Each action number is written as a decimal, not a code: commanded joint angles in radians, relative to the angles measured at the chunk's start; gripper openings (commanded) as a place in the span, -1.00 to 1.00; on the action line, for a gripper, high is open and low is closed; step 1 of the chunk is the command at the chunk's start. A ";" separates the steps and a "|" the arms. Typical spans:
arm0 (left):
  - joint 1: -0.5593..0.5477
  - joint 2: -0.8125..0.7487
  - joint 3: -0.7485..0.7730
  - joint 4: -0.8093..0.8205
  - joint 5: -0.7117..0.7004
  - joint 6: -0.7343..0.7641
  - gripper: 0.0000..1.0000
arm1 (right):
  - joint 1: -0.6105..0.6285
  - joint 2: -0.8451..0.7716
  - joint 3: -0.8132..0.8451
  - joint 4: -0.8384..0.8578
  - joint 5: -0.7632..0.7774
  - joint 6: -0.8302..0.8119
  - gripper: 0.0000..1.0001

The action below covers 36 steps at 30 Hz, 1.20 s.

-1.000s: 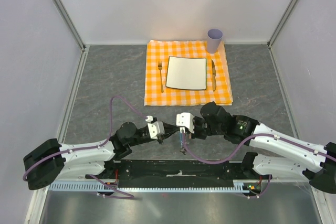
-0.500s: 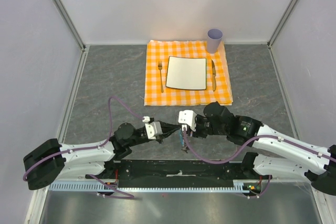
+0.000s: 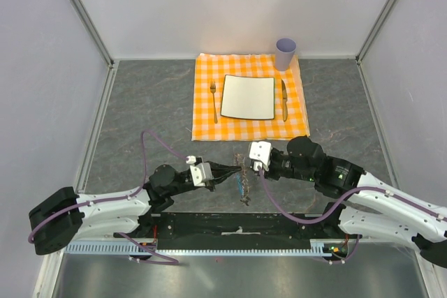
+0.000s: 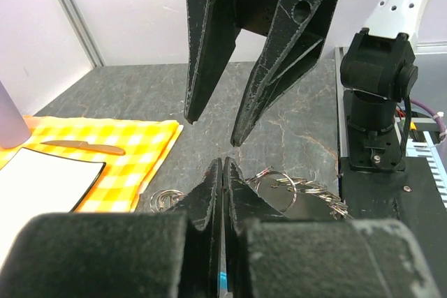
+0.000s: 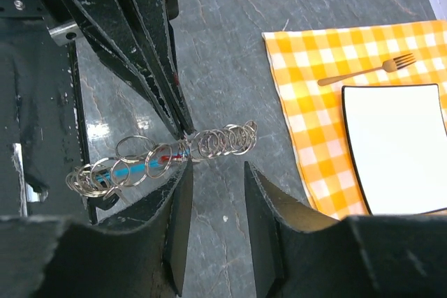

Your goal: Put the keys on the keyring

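Note:
The keyring (image 5: 223, 141), a silvery chain of linked rings, hangs in the air over the grey table just ahead of the arm bases (image 3: 242, 185). A blue tab (image 5: 129, 170) and a small key (image 5: 158, 161) with a red head sit among its rings. My left gripper (image 3: 234, 171) is shut, its tips (image 4: 222, 163) pinching the chain near its middle; a blue sliver shows between the jaws. My right gripper (image 5: 216, 170) stands open just beside the chain, holding nothing, jaws apart above the bare table.
An orange checked cloth (image 3: 206, 75) at the back carries a white square plate (image 3: 248, 97), a fork (image 3: 214, 101) and a knife (image 3: 284, 99). A lilac cup (image 3: 285, 52) stands at its far right corner. The black base rail (image 3: 237, 225) lies just in front of the keyring.
My right gripper was shut at the keyring; it has opened and risen a little. The left gripper stays shut and has barely shifted.

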 commanded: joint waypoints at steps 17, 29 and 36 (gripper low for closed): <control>-0.002 -0.038 -0.004 0.120 0.004 -0.006 -0.96 | -0.031 0.038 -0.002 0.077 -0.136 0.015 -0.38; -0.002 -0.037 -0.004 0.131 0.027 -0.013 -0.96 | -0.049 0.051 -0.006 0.112 -0.173 0.017 -0.60; -0.002 -0.029 -0.004 0.136 0.035 -0.016 -0.96 | -0.057 0.050 -0.003 0.115 -0.199 0.014 -1.00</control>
